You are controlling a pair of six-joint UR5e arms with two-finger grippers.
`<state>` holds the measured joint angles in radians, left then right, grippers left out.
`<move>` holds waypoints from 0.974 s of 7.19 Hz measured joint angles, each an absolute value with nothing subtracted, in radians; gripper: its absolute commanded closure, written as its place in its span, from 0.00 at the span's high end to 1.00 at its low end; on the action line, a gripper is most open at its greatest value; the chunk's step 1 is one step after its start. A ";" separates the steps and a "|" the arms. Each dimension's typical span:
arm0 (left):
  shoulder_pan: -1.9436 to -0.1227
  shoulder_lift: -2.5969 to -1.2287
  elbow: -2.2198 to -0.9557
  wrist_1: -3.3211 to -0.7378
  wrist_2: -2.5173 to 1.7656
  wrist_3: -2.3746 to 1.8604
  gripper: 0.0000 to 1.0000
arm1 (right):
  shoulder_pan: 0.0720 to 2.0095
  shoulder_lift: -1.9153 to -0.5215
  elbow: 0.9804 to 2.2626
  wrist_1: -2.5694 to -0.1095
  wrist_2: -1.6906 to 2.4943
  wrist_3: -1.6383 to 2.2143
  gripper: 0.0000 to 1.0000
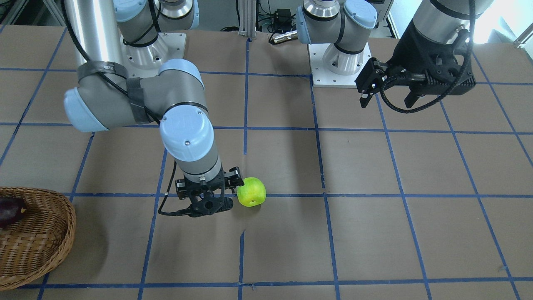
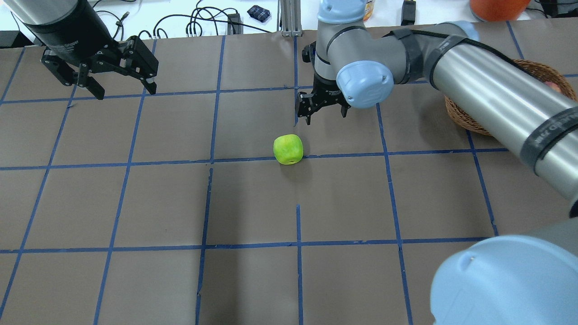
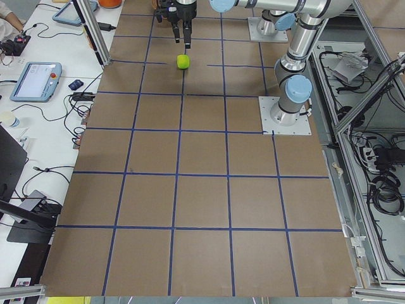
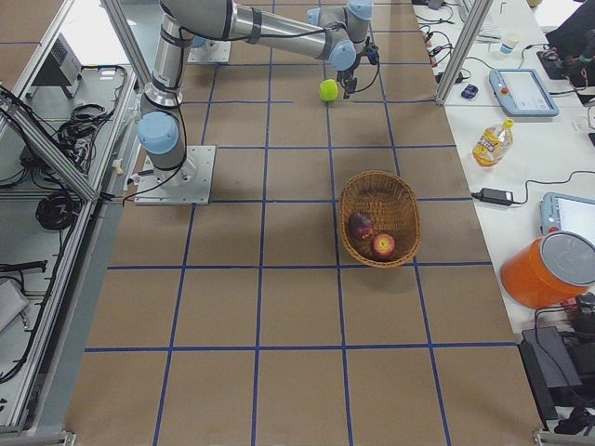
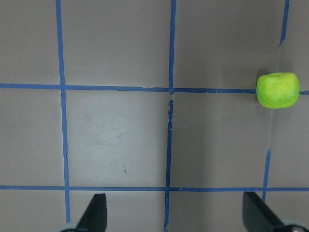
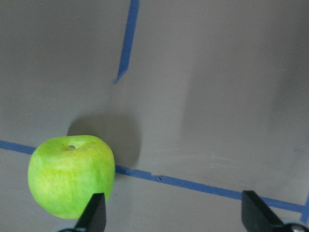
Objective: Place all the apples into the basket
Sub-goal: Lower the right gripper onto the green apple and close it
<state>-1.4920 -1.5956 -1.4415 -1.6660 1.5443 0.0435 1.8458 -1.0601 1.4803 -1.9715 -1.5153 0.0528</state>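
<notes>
A yellow-green apple (image 1: pixel 251 191) (image 2: pixel 288 149) (image 6: pixel 71 176) lies on a blue tape line mid-table. My right gripper (image 1: pixel 208 200) (image 2: pixel 323 110) (image 6: pixel 174 217) hangs open just beside and above it, one fingertip (image 6: pixel 94 212) over the apple's edge and nothing between the fingers. The wicker basket (image 4: pixel 414 214) (image 1: pixel 46 237) (image 2: pixel 465 118) holds a dark maroon apple (image 4: pixel 361 226) (image 1: pixel 10 210) and a red apple (image 4: pixel 383 245). My left gripper (image 1: pixel 387 89) (image 2: pixel 124 90) (image 5: pixel 174 215) hovers open and empty, far from the green apple (image 5: pixel 277 90).
The brown table is marked with a blue tape grid. The right arm's long link (image 2: pixel 496 99) crosses over part of the basket in the overhead view. An orange bucket (image 4: pixel 548 269), a bottle (image 4: pixel 491 141) and tablets sit on the side bench.
</notes>
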 measured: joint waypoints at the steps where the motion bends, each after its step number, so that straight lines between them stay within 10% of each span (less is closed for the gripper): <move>1: -1.492 -1.589 -1.445 -1.653 1.546 0.044 1.00 | 1.887 -1.026 1.480 -2.023 -1.508 0.087 1.00; 7: -1.493 -1.575 -1.446 -1.645 1.564 0.036 1.00 | 1.944 -0.986 1.522 -2.067 -1.483 0.178 0.98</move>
<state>-1.4933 -1.5746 -1.4463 -1.6446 1.5642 0.0364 1.9437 -0.9862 1.5220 -2.0668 -1.4826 0.1776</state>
